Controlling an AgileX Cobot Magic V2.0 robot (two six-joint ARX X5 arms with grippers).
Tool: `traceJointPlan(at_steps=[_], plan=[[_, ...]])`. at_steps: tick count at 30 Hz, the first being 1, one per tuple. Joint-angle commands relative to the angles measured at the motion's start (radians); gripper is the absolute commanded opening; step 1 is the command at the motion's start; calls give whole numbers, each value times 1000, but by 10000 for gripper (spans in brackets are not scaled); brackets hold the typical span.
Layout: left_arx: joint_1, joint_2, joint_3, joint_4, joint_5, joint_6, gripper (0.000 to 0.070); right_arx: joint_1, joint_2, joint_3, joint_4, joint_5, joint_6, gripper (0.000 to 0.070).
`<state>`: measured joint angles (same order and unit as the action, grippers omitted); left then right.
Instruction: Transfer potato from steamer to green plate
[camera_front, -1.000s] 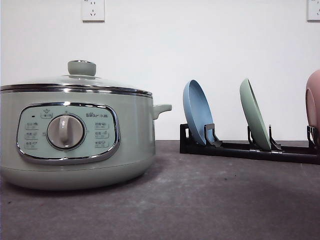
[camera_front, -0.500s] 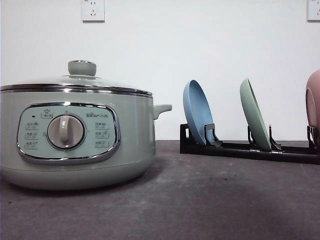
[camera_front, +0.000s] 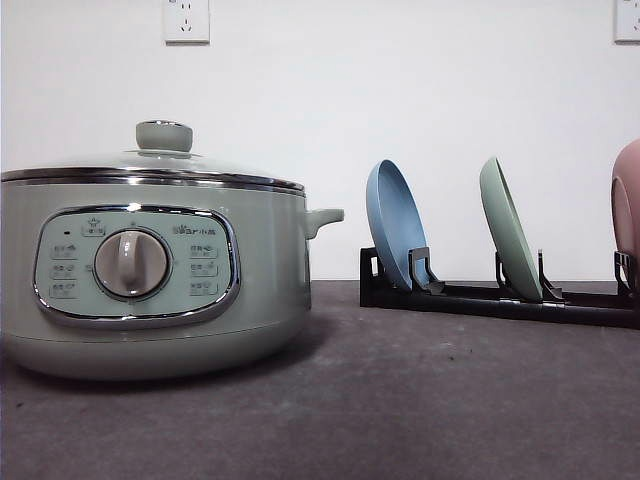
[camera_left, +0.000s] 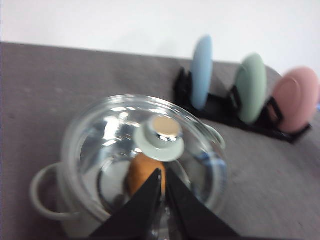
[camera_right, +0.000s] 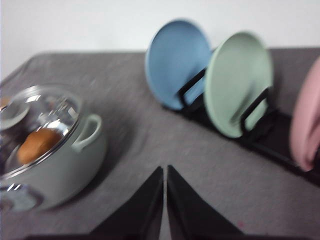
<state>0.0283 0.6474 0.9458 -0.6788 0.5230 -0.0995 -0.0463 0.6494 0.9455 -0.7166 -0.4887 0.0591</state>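
No change in front view versus earlier frames; steamer (camera_front: 150, 270) at 9 o'clock, lid on. Potato (camera_left: 143, 172) sits inside under the glass lid (camera_left: 142, 145). Left gripper (camera_left: 163, 182) on the near side of the lid knob (camera_left: 160, 137) and higher, fingers together, holding nothing. Right gripper (camera_right: 164, 182) likewise pressed together, empty. Green plate (camera_front: 510, 240) racked upright at 3 o'clock. Step: start; next, lid must come off.

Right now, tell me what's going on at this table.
Nothing is being held. The potato sits inside the steamer, whose glass lid is on. The left gripper hangs shut in front of the steamer, higher than that lid; the right gripper, also shut, is over bare table between steamer and rack. The green plate stands on edge in the rack.
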Motion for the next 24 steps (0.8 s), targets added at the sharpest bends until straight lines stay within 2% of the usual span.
traceJointPlan(at_steps=[1,6,9,14,16,17,18,19,22,23,24], plan=[[-13,20,44,-24,23,58,2,6,35,49,-37,-22,-64,0],[-55,63,101,-101,102,97,2,45,115,142,-150,-36,-120,0],[-77,77,117,-128,107,100,2,73,144,181,-198,-35,-147,0],[-83,78,120,-134,107,100,3,98,151,190,-204,-34,-150,0],[-83,78,120,-134,106,100,33,98,153,190,-204,-34,-149,0],[-83,78,120,-134,106,99,74,98,153,190,-204,-34,-148,8],[-83,78,120,-134,106,99,147,98,153,190,-204,-34,-145,55],[-83,78,120,-134,106,99,234,98,153,190,-204,-34,-144,134],[-83,78,120,-134,106,99,547,98,153,190,-204,-32,-125,462],[-83,78,120,-134,106,99,601,98,153,190,-204,-30,-119,514],[-83,78,120,-134,106,99,627,98,153,190,-204,-27,-118,527]])
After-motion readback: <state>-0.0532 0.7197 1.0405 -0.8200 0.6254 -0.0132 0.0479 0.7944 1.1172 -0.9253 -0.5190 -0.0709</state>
